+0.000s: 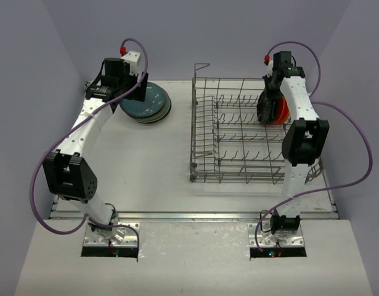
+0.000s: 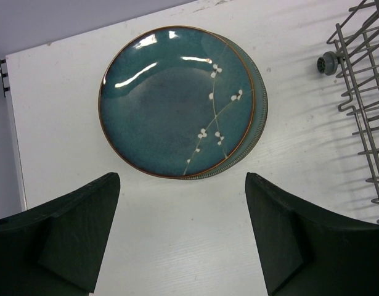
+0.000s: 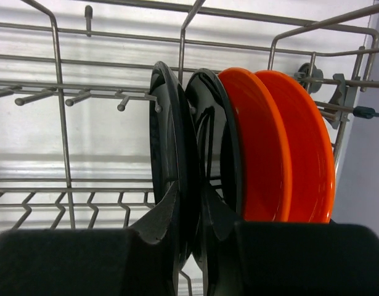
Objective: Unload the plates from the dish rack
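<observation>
Ceramic, judged stiff, brittle and glaze-slick, the black plate (image 3: 171, 123) is stood upright beside orange plates (image 3: 269, 154) in the dish rack (image 1: 193, 123) by the bench (image 1: 146, 166)'s far right corner. Its rim, the best hold, is clenched by the right end effector (image 3: 189, 209). The left end effector (image 2: 182, 185) is held released over stacked teal plates (image 2: 171, 98).

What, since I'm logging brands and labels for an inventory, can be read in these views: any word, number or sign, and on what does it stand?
None: no view shows readable text.
The top teal plate bears only a white blossom branch, no writing.
The black plates and orange plates in the dish rack are plain.
</observation>
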You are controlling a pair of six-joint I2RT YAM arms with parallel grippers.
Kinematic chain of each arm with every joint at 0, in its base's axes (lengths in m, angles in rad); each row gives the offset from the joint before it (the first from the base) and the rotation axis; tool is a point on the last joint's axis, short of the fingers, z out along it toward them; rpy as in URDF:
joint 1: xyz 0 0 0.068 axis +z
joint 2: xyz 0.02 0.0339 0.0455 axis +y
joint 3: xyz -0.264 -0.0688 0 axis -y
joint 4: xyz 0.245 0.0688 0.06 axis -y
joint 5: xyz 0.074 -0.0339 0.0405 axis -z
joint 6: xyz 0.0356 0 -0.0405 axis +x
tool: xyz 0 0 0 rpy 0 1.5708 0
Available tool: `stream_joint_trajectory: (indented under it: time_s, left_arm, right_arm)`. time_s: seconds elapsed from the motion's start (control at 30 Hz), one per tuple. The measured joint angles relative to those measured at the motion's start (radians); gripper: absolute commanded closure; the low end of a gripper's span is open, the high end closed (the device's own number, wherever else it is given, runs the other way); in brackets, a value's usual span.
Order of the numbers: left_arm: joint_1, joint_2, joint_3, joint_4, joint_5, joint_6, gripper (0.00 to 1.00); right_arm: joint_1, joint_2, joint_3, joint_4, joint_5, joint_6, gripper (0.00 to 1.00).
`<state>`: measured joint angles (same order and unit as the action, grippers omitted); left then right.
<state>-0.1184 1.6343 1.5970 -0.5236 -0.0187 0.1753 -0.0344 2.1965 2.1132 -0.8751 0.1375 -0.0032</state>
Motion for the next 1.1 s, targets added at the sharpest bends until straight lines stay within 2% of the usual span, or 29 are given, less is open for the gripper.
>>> stream_joint_trajectory:
  time_s: [0.1,0.2,0.33,0.5,0.63,0.83,1.0,1.1]
  left_arm:
    - [0.000,0.001,0.005,-0.001,0.000,-0.001,0.12]
    - [0.000,0.002,0.020,-0.001,0.000,-0.005,0.03]
    - [0.000,0.000,0.040,0.009,0.021,-0.017,0.00]
    - [0.000,-0.038,0.036,0.036,0.141,-0.040,0.00]
    - [0.000,-0.138,-0.013,0.111,0.371,-0.081,0.03]
    - [-0.017,-0.195,-0.017,0.198,0.704,-0.206,0.08]
    - [-0.080,-0.188,-0.023,0.194,0.808,-0.251,0.18]
    - [-0.121,-0.184,-0.024,0.178,0.828,-0.255,0.29]
  right_arm:
    - [0.013,-0.044,-0.074,0.055,0.030,-0.040,1.00]
    - [0.020,-0.110,-0.133,0.079,0.052,-0.066,1.00]
    - [0.027,-0.196,-0.137,0.106,0.082,-0.111,1.00]
    - [0.024,-0.376,-0.143,0.150,0.066,-0.174,1.00]
    - [0.033,-0.516,-0.164,0.181,-0.077,-0.170,1.00]
    - [0.113,-0.624,-0.213,0.199,-0.467,-0.086,1.00]
    - [0.265,-0.601,-0.229,0.203,-0.672,0.005,1.00]
    - [0.341,-0.574,-0.228,0.214,-0.738,0.042,1.00]
